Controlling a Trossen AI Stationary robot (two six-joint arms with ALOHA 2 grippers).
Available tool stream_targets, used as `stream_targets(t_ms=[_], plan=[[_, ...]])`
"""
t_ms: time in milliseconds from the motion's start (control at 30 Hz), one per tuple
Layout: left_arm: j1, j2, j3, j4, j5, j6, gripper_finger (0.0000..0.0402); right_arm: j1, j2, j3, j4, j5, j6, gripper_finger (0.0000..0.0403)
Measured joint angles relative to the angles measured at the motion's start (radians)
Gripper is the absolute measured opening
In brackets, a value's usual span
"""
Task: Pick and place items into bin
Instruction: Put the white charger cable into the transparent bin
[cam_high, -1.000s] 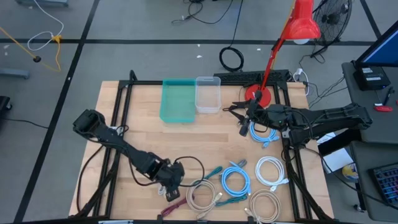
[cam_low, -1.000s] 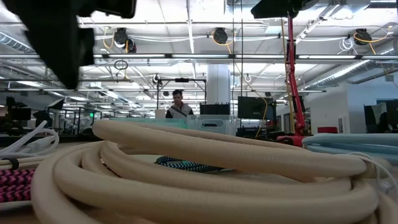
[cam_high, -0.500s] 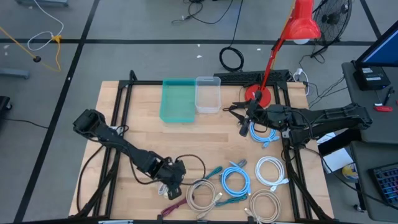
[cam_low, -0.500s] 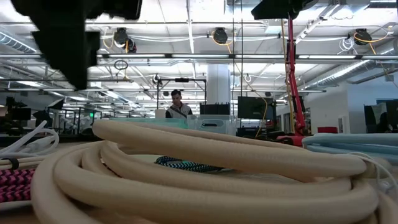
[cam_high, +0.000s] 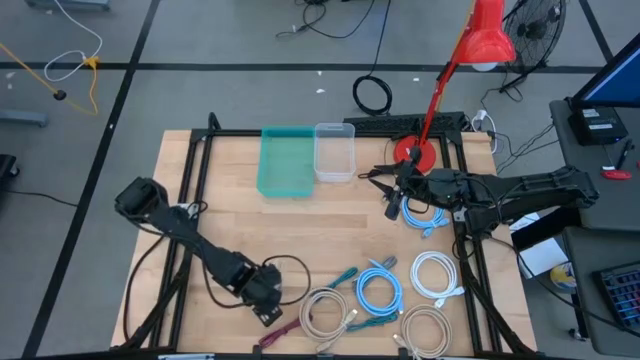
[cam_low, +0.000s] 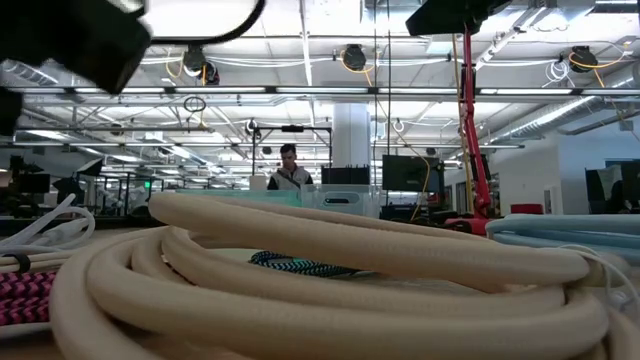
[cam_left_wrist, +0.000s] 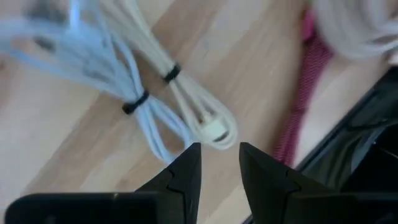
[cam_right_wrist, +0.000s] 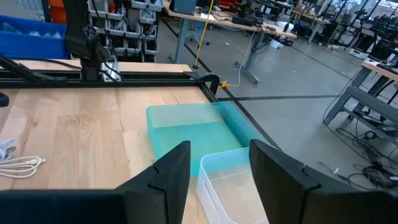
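Two dark fingers of left claw (cam_left_wrist: 219, 158) slightly apart, empty, just above thin cream cord (cam_left_wrist: 186, 99), black-tied. Braided maroon cord (cam_left_wrist: 298, 106) beside. Right claw (cam_right_wrist: 217, 165) apart, near translucent teal bin (cam_right_wrist: 193, 130).

bins (cam_high: 306, 160): side by side at table (cam_high: 230, 220) far edge | coils (cam_high: 378, 298): clustered at near edge, right of centre | left gripper (cam_high: 268, 305): near edge, just left of coils | right gripper (cam_high: 392, 197): right of bins, beside lamp base (cam_high: 414, 155)
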Motion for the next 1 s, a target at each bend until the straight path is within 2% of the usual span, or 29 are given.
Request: stream_targets(t_ms=[133,267,400,633,733,800,833,933,1000], plan=[[-0.027,0.0,-0.12,0.184,-0.058,-0.11,0.0113,0.0,0.0,0.0,0.0,0.0,0.0,0.0155],[-0.031,-0.001,-0.149,0.19,-0.044,-0.181,0.0113,0.0,0.0,0.0,0.001,0.001,0.0,0.0155],[-0.029,-0.001,-0.14,0.255,-0.03,-0.137,0.0113,0.0,0.0,0.0,0.001,0.002,0.0,0.0155],[-0.012,-0.002,-0.13,0.718,-0.03,0.0,0.0113,0.0,0.0,0.0,0.002,0.003,0.0,0.0155],[-0.006,-0.002,-0.129,0.793,-0.041,-0.017,0.0113,0.0,0.0,0.0,0.001,0.003,0.0,0.0155],[-0.006,-0.002,-0.128,0.713,-0.037,-0.11,0.0113,0.0,0.0,0.0,0.001,0.003,0.0,0.0155],[-0.003,-0.003,-0.121,0.614,-0.025,-0.169,0.0113,0.0,0.0,0.0,0.001,0.003,0.0,0.0155],[-0.006,0.002,-0.041,0.081,0.008,-0.265,0.0113,0.0,0.0,0.0,0.001,0.003,0.0,0.0155],[-0.006,0.022,0.045,-0.178,0.022,-0.264,0.0113,0.0,0.0,0.0,0.002,0.003,0.0,0.0155]])
